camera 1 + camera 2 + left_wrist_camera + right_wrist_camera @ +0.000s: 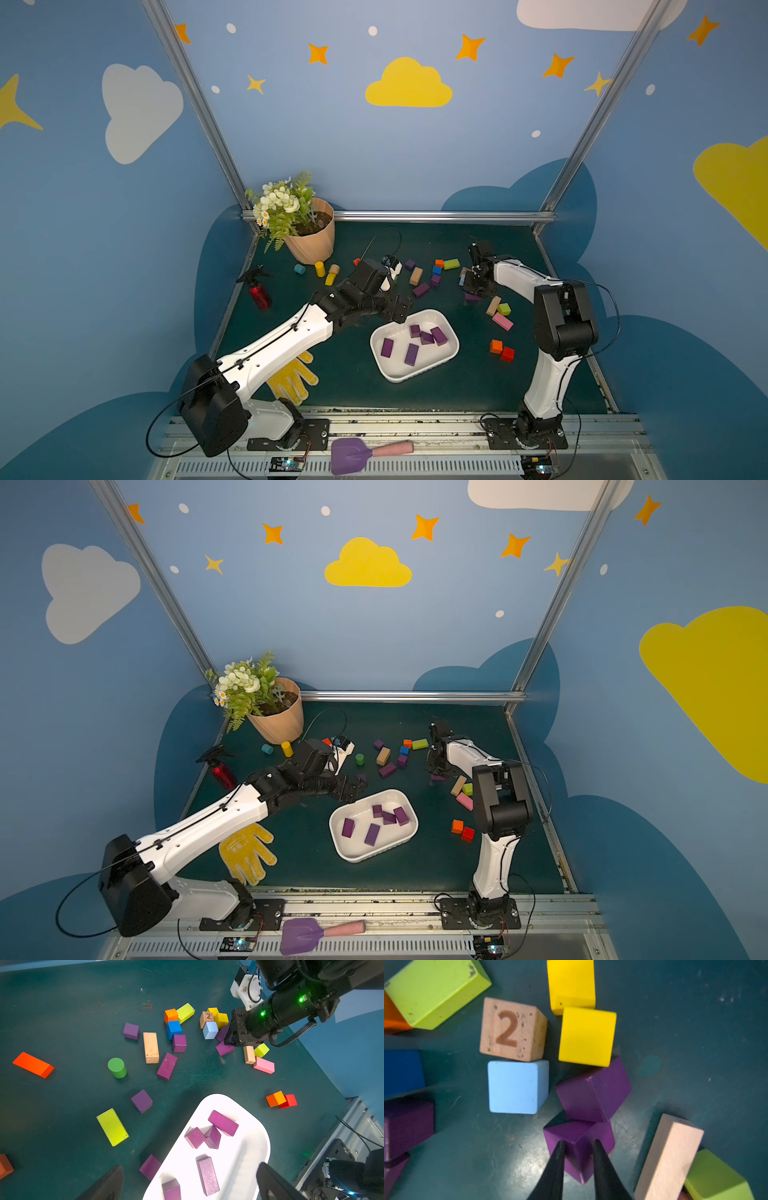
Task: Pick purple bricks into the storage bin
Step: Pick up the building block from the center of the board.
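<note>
here right hand [578, 1144] pinches a purple brick [577, 1132] near the wooden block [512, 1029] marked "2", left hand [190, 1165] apart.

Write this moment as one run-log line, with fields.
right fingers: shut on purple brick | left fingers: open, empty | storage bin: five purple bricks inside | loose purple bricks: several outside

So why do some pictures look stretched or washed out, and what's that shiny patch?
In both top views the wide lens makes the frame posts lean apart; in the left wrist view the storage bin washes out to flat white; in the right wrist view glare shines on the mat beside the right pincer, blurred against the purple brick.
</note>
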You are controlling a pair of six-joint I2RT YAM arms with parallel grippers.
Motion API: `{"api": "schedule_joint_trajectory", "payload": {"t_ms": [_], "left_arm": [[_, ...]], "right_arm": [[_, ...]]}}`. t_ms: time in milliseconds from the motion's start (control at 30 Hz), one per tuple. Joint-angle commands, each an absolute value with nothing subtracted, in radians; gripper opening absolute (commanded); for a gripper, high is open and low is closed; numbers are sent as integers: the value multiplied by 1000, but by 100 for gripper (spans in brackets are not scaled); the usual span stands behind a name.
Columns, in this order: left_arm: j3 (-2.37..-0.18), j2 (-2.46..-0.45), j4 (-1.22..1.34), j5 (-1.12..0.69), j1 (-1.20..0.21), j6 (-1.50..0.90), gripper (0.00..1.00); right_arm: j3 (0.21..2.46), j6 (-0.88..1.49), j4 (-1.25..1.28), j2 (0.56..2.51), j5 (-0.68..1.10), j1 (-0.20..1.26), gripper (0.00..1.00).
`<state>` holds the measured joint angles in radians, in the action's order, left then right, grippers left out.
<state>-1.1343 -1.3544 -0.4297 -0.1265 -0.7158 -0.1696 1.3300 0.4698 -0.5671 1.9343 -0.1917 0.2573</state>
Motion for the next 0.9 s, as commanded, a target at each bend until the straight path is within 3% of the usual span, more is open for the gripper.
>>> {"api": "schedule_joint_trajectory", "payload": {"t_ms": [0, 567, 867], "left_arm": [[-1152, -1358, -417, -140, -710, -172, 100], [-1150, -1361, -418, -133, -707, -172, 100], [-1151, -1359, -419, -133, -707, -170, 100]], "right_arm": [[1288, 449, -600, 1918, -191, 266, 22], [1167, 454, -673, 1803, -212, 427, 22], [1200, 443, -764, 1664, -270, 437, 32]]}}
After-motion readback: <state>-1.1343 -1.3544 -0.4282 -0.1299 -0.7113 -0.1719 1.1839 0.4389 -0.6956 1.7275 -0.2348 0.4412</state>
